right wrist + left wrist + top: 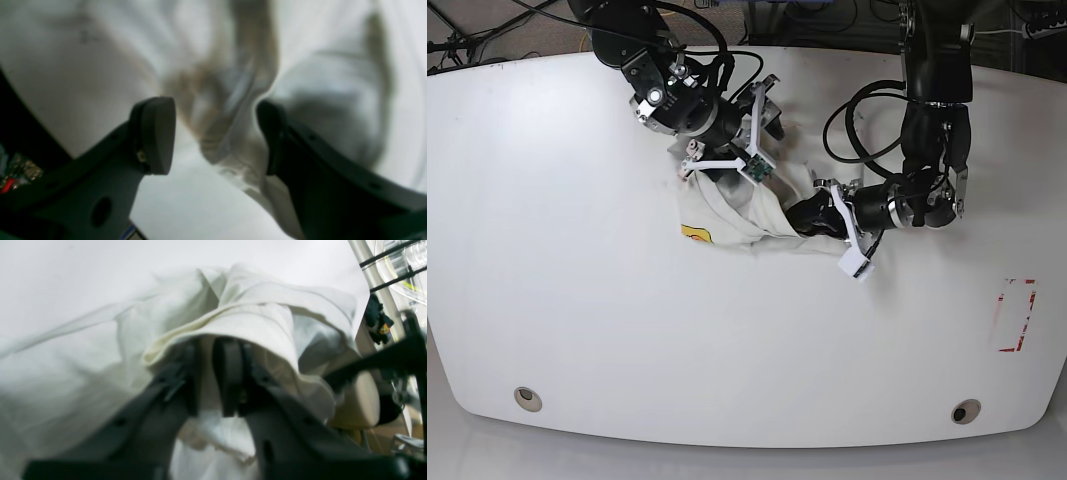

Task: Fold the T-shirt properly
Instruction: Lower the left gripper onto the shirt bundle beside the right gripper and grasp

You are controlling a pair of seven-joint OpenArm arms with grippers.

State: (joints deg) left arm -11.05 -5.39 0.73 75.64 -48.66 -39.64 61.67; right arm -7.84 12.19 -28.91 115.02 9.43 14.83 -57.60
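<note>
The cream T-shirt [739,213] lies bunched in a small heap at the middle of the white table [577,300], a yellow-orange patch [695,233] showing at its left edge. My left gripper [801,216] is at the heap's right side. In the left wrist view its fingers [227,373] stand almost together with a fold of the T-shirt [253,323] pinched between them and the hem draped over the tips of the left gripper [208,346]. My right gripper [717,172] is over the heap's upper left. In the right wrist view the right gripper [217,133] stands wide open with a hanging fold of the T-shirt [230,146] between the pads.
A red-outlined rectangle [1015,315] is marked near the table's right edge. Black cables [857,110] loop between the two arms at the back. A metal rack post [377,280] and a tan rounded object [360,400] show beyond the table edge in the left wrist view.
</note>
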